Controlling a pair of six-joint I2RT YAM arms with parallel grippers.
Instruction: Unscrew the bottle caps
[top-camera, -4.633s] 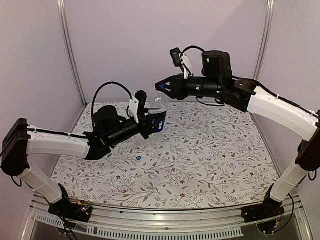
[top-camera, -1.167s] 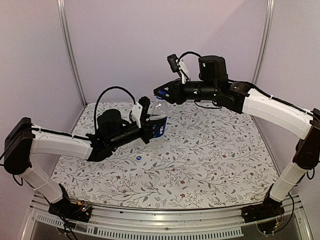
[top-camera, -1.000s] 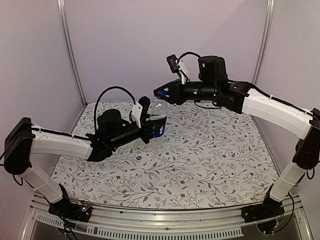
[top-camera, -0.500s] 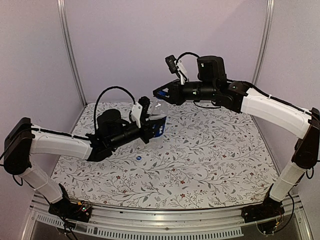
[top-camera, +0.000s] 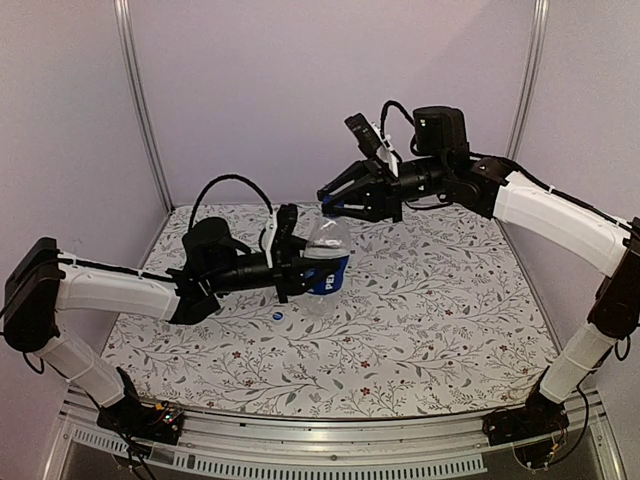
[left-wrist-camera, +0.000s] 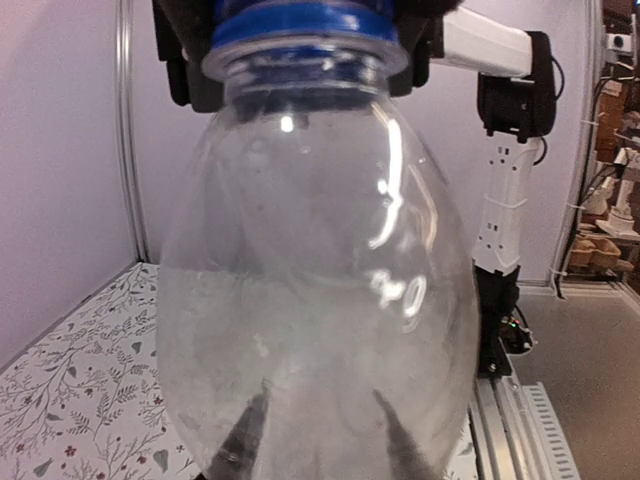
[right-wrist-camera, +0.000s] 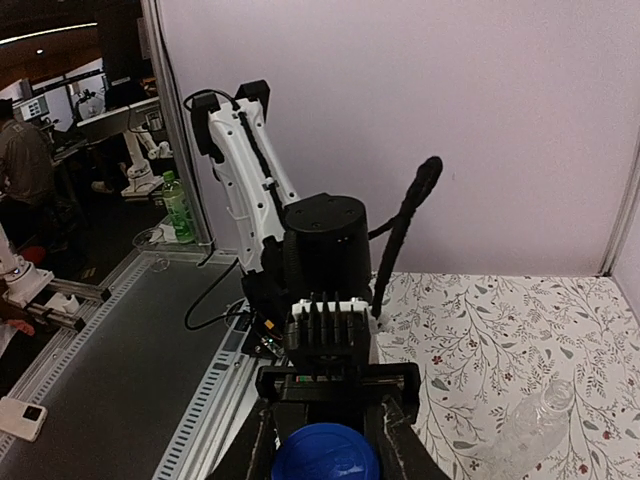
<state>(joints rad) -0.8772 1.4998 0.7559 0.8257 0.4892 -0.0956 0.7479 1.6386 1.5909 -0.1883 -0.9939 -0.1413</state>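
I'm looking down from above and behind. Wrist cameras are facing each other closely, sharing the blue cap (left-wrist-camera: 300, 20).

The left arm (top-camera: 110, 290) and right arm (top-camera: 550, 210) meet around the raised bottle (top-camera: 325, 262) over the table's (top-camera: 450, 320) left-centre, barring the way. A loose cap (top-camera: 279, 316) lies on the table close by. There's open room toward the right edge; walls (top-camera: 250, 90) close the back and sides.

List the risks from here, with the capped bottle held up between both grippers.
1. The left gripper alone holds the bottle by its thin clear body above the table; twisting the top may spin or squash it.
2. The right gripper is shut on the small blue cap; its fingers could slip off.
3. Once free, the cap might drop onto the table.
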